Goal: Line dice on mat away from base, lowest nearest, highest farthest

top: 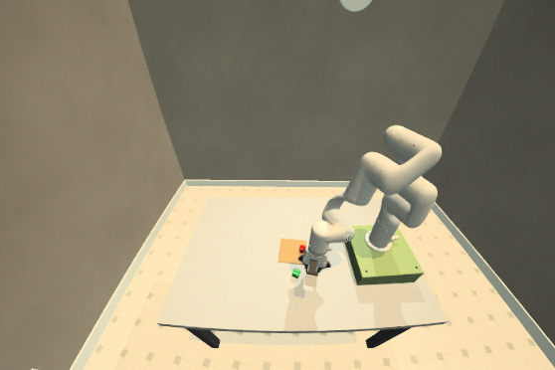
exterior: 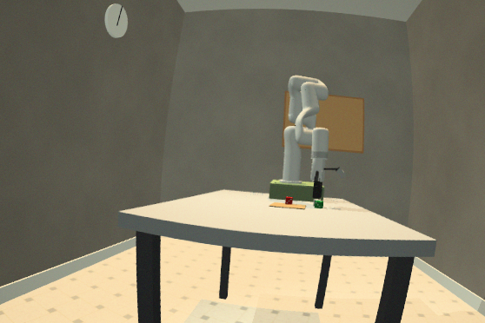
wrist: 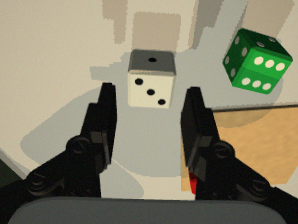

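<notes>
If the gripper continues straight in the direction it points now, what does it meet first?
Most likely the white die: in the wrist view it sits ahead of the half-open gripper, centred between the fingers. Its depth is unclear; the table lies beneath it.

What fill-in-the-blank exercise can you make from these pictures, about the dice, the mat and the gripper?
1. The die lying on the mat is coloured ____.
2. The white die shows ____ pip on its upward face.
3. The green die rests on the ____, off the mat.
4. The gripper is open and holds ____.

Missing words: red; one; table; nothing
</notes>
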